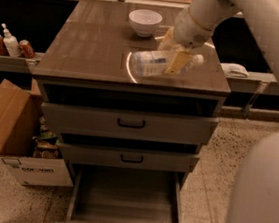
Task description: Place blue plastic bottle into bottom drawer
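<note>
Blue plastic bottle (152, 64) lies sideways over the front right part of the tabletop (92, 42), cap end pointing right and a touch higher than the base, and the claw (173, 54) is closed around its middle, one yellowish finger (178, 61) crossing the near side of it. From where I stand I cannot tell whether the bottle rests on the wood or hangs just clear of it. At the right edge of the foreground is the robot's pale body (265, 198), with its arm (251, 15) reaching in from the upper right down to the claw. Below the tabletop, the bottom drawer (127, 197) is pulled far out, its plain grey inside showing. The top drawer (128, 122) and middle drawer (129, 157), both with black handles, each stand out a little with a dark gap above. An open brown cardboard box (5, 118) with a white printed front stands at the left on the floor. A white bowl (144, 22) sits at the back of the tabletop, well apart from the bottle. On a shelf at far left stand a white pump bottle (9, 42) and two red cans (27, 49) beside it.
</note>
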{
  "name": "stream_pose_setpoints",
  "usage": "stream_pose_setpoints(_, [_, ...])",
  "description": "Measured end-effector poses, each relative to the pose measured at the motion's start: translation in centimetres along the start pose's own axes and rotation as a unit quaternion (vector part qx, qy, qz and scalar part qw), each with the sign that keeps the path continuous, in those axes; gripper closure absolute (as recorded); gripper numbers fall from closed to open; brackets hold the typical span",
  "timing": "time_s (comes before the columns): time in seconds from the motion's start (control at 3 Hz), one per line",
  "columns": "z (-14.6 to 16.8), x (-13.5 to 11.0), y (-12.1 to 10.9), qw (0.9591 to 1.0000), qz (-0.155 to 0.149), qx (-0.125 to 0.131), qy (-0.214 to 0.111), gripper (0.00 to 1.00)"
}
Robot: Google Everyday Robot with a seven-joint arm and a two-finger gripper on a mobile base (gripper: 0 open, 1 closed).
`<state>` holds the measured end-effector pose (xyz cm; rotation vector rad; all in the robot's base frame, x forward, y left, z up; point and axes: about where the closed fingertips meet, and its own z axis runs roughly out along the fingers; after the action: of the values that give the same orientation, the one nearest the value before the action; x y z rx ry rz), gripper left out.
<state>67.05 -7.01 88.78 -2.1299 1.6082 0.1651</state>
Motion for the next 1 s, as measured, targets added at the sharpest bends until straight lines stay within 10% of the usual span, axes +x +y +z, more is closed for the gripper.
stream_pose_setpoints(1.0, [1.4,0.7,6.3,0.9980,0.036,-0.052,0.009,1.00])
